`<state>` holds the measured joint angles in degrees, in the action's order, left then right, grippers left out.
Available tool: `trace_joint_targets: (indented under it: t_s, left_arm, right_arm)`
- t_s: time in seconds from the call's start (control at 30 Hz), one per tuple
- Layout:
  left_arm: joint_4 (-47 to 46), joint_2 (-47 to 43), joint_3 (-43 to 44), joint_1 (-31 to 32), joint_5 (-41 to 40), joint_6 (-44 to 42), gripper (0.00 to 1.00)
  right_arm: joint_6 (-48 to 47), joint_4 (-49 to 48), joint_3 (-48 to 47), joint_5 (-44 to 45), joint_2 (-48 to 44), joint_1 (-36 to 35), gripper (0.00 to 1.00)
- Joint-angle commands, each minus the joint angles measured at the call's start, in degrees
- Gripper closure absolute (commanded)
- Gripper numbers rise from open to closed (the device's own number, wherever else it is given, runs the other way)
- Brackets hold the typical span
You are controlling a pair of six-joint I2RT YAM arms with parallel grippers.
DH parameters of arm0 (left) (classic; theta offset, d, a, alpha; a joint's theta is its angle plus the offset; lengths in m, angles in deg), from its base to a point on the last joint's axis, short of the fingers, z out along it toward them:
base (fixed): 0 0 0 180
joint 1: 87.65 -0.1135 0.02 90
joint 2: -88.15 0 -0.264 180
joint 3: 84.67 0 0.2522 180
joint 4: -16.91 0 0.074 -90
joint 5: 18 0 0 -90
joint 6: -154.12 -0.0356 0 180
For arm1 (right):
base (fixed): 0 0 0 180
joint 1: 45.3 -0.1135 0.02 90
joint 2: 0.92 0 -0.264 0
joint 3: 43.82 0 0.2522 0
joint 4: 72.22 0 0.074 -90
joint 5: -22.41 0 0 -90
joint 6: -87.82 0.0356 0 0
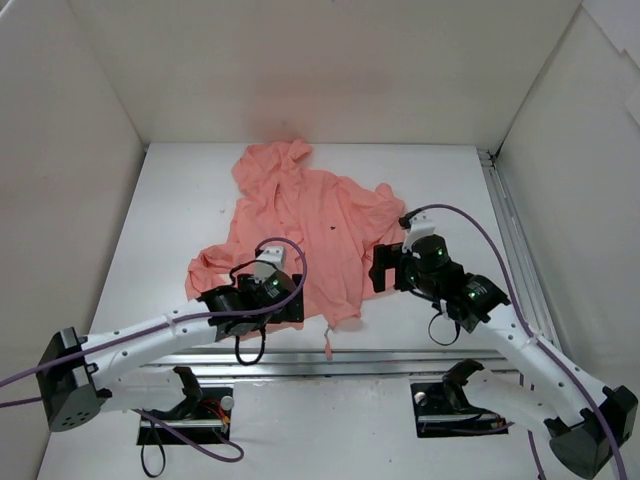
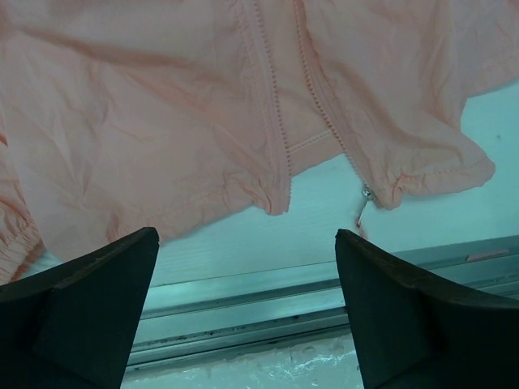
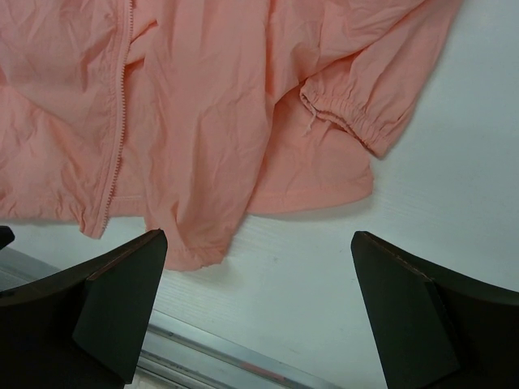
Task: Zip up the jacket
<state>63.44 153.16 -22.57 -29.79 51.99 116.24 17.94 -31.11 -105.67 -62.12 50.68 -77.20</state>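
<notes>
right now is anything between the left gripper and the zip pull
Nothing visible. The left gripper is open by the jacket's near hem, and the zip pull lies uncovered on the table at that hem.

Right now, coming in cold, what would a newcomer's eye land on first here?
The salmon-pink jacket lies crumpled mid-table with its hood toward the far wall. The left end effector and right end effector hover open by its near edge. In the left wrist view, the zipper pull sits at the parted hem.
</notes>
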Motion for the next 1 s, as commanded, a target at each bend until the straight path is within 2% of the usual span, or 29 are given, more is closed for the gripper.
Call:
trace_joint_targets:
  t_s: [0.0,0.07,0.17,0.33,0.6,0.77,0.97]
  left_arm:
    - [0.45,3.7,3.95,1.45,-1.61,2.46,0.16]
    - [0.54,5.38,4.92,1.99,-1.96,2.38,0.26]
    - [0.36,9.15,6.77,2.51,-1.44,1.85,0.37]
    - [0.1,15.4,9.23,3.04,-0.38,1.76,0.46]
    - [-1.4,20.24,9.5,2.34,1.46,0.18,0.55]
    - [-4.56,20.5,6.6,0.32,4.36,-0.96,0.61]
    - [-5.26,22.6,6.95,-0.3,6.82,-2.63,0.63]
  right_arm:
    - [1.15,-1.78,-0.15,1.73,0.44,-0.97,0.02]
    - [1.59,-1.78,0.02,1.56,0.53,-1.06,0.02]
    - [2.12,-1.86,0.28,1.12,0.79,-1.85,0.02]
    - [2.12,-1.69,0.46,1.82,1.4,-3.17,0.02]
    - [1.41,-1.78,1.07,0.94,1.49,-4.31,0.02]
    - [1.15,-1.78,1.6,1.12,0.88,-4.49,0.02]
    - [1.06,-1.69,2.39,1.64,-0.09,-4.57,0.03]
